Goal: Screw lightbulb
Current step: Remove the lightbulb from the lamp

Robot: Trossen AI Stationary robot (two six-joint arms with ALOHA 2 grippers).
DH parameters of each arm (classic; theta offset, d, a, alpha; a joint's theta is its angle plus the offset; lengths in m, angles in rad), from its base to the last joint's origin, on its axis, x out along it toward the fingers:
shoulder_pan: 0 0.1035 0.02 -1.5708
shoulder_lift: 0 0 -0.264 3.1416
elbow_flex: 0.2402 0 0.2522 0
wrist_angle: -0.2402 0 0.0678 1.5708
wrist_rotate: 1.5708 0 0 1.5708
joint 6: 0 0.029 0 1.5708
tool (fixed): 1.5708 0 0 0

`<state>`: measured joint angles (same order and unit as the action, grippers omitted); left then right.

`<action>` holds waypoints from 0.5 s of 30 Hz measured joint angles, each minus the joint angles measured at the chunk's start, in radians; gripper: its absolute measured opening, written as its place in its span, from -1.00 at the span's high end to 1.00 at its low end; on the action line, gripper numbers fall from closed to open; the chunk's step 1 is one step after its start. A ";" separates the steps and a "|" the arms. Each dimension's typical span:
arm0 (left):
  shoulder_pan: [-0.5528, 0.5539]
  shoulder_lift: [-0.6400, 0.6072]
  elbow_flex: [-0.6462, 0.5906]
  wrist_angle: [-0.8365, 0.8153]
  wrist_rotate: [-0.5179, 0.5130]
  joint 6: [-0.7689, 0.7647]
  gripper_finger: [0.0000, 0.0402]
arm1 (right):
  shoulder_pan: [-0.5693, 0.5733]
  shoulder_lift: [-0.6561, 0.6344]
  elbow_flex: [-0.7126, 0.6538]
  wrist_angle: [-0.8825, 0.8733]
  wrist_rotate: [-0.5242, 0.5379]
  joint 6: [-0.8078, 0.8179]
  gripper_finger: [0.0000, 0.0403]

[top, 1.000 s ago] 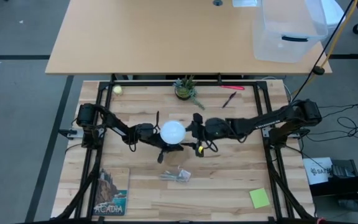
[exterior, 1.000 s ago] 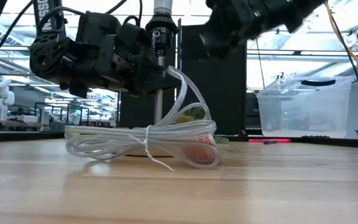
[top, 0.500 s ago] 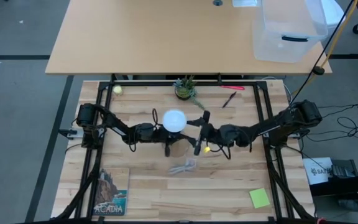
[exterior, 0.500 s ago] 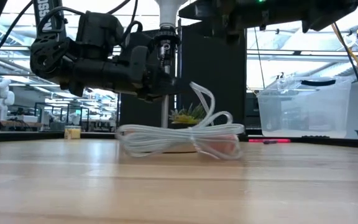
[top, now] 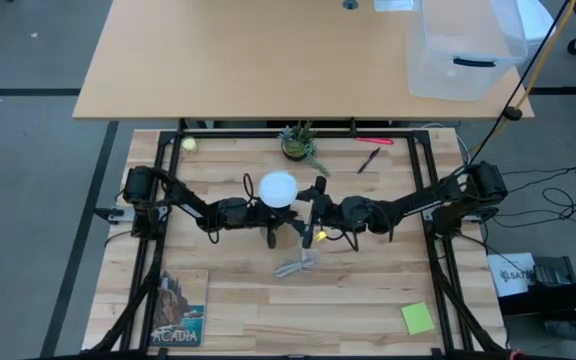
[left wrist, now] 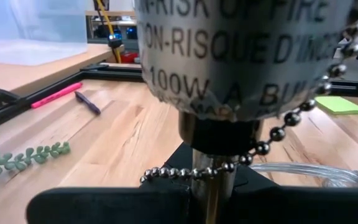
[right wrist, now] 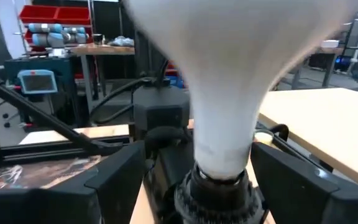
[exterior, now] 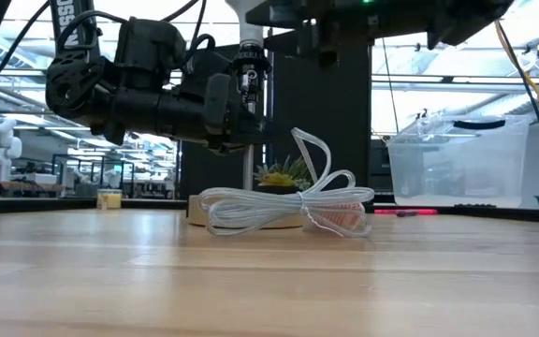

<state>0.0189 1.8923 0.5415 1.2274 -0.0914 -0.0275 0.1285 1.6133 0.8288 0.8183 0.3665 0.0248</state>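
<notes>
The white lightbulb [top: 278, 188] sits upright in the socket [left wrist: 241, 56] of a lamp stand. Its neck [right wrist: 222, 124] tapers into the socket collar [right wrist: 219, 186]. A bead chain [left wrist: 260, 149] hangs from the socket. My left gripper [top: 260, 217] is shut on the stand's stem below the socket. My right gripper [top: 314, 212] is open at the bulb's right. Its fingers [right wrist: 114, 177] stand on either side of the bulb's neck, apart from it. The stand's clear cord [top: 298, 265] lies coiled on the table. My left gripper pinches the stand's metal stem [left wrist: 211, 177] just below the socket between its two fingers. It comes level from the table's left, with the fingers across the stem. The stem stands upright in the low view [exterior: 248, 140]. The stand's foot is hidden behind the cord coil.
A small potted plant [top: 298, 142], a pink pen [top: 374, 141] and a dark pen [top: 368, 160] lie toward the far edge, and a yellow jar [top: 189, 144] at the far left. A book [top: 178, 308] lies near left and a green note [top: 418, 318] near right.
The bulb and stand have shifted toward the table's far edge in my left gripper's hold. The cord coil has been dragged along the table, far and right. My right gripper has risen a little beside the bulb.
</notes>
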 joint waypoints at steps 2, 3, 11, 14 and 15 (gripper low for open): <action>0.000 0.000 0.000 -0.001 0.000 -0.003 0.89 | -0.006 0.018 0.020 0.011 0.005 -0.001 -0.43; 0.000 0.000 0.000 -0.002 0.000 -0.004 0.89 | -0.010 0.026 0.032 0.021 0.011 -0.002 -0.43; 0.000 0.000 0.000 -0.005 0.000 -0.005 0.89 | -0.024 0.055 0.103 0.027 0.051 -0.073 -0.34; 0.003 0.000 0.000 -0.006 0.033 0.002 0.89 | -0.025 0.055 0.104 0.026 0.051 -0.089 -0.27; 0.003 0.000 0.000 -0.006 0.055 0.008 0.89 | -0.025 0.055 0.104 0.021 0.051 -0.089 -0.24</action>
<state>0.0216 1.8923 0.5415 1.2213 -0.0360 -0.0193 0.1032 1.6680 0.9333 0.8391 0.4171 -0.0644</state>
